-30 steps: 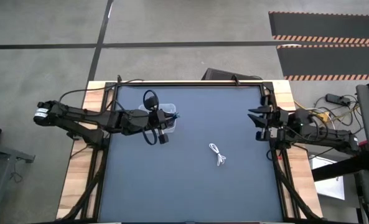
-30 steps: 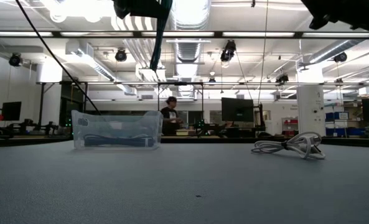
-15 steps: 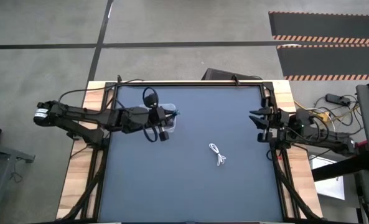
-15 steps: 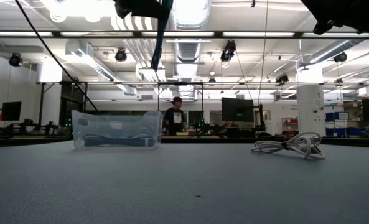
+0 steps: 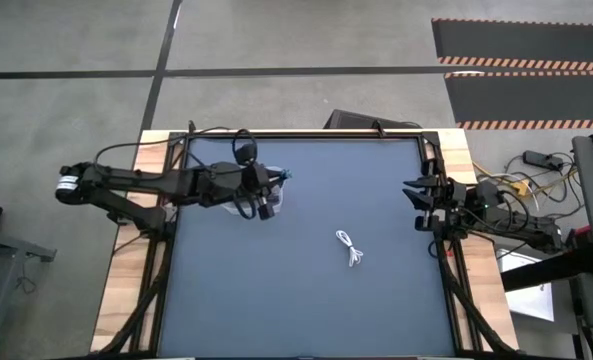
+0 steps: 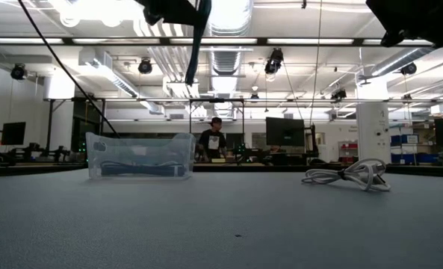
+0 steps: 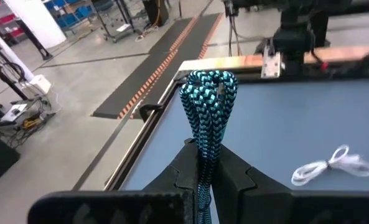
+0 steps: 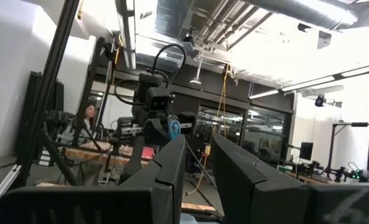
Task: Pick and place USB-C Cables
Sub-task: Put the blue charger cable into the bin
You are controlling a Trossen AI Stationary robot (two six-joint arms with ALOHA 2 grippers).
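Note:
My left gripper hovers above the clear box, shut on the teal cable bundle. From table height the teal cable hangs well above the box. In the high view the box shows only as a pale edge under the arm. A dark strip lies in the box's bottom; what it is I cannot tell. One white cable lies loose on the table's middle, also in the low view. My right gripper waits open at the table's right edge. My left gripper pinches the folded teal bundle between its two fingers, several strands together, partway along its length. The looped end sticks out past the fingertips. The rest hangs below the fingers, lifted clear of the box and table.
The dark table top has bare room around the white cable. Wooden side strips and a black frame border it. Beyond the far edge a person stands in the room among desks and monitors.
My left gripper has swung a little toward the table's far edge, carrying the teal cable with it, and stays shut on it above the box. The person in the background has walked a few steps to the right.

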